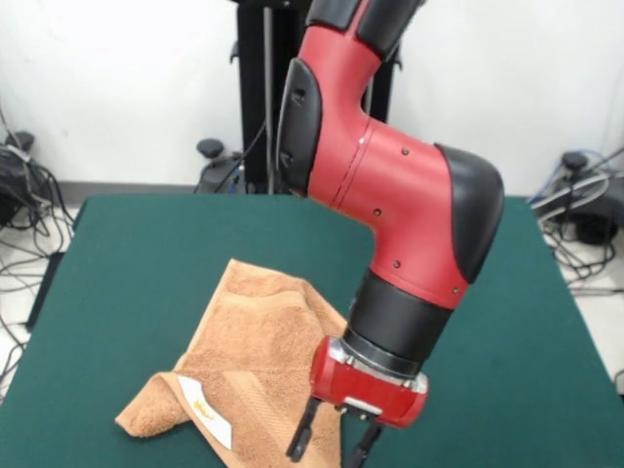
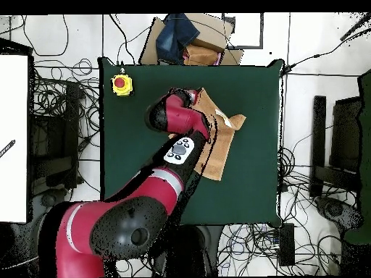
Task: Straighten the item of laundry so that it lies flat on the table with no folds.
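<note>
The item of laundry, a tan-orange towel [image 1: 255, 349], lies rumpled on the green table [image 1: 136, 244], with one corner folded over at the near left and a white label [image 1: 207, 410] showing. My gripper [image 1: 333, 448] hangs at the towel's near right edge with its two black fingers [image 1: 302, 435] apart, open, and nothing visibly between them. In the overhead view the towel [image 2: 221, 141] lies right of the arm's red wrist [image 2: 177, 114], partly hidden under it; the gripper itself is only partly hidden there.
A yellow box with a red button [image 2: 122, 85] stands near one table corner. A cardboard box with dark cloth [image 2: 185, 40] sits just off the table's edge. Cables and stands lie on the floor around the table [image 2: 253, 188].
</note>
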`<state>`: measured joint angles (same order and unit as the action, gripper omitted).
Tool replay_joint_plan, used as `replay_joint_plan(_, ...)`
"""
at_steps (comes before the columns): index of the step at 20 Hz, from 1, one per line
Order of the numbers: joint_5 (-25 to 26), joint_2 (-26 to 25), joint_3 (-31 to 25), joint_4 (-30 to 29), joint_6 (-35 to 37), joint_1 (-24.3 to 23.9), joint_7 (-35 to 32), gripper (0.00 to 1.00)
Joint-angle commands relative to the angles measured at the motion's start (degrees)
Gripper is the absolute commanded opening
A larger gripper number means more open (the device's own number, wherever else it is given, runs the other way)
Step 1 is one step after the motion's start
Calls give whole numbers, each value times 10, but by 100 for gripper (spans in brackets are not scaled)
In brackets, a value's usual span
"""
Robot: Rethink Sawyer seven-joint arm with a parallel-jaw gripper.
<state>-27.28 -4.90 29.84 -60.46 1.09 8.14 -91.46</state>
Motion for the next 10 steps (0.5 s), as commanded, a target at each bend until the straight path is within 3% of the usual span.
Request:
replay_joint_plan(1,45,109,-173,-129,153,-53,-30,100)
replay_joint_plan(3,60,142,-183,-129,224,-63,9,100)
replay_joint_plan(7,81,139,-155,-74,350,-58,19,100)
replay_joint_plan(10,99,126,-156,-50,378,-66,20,100)
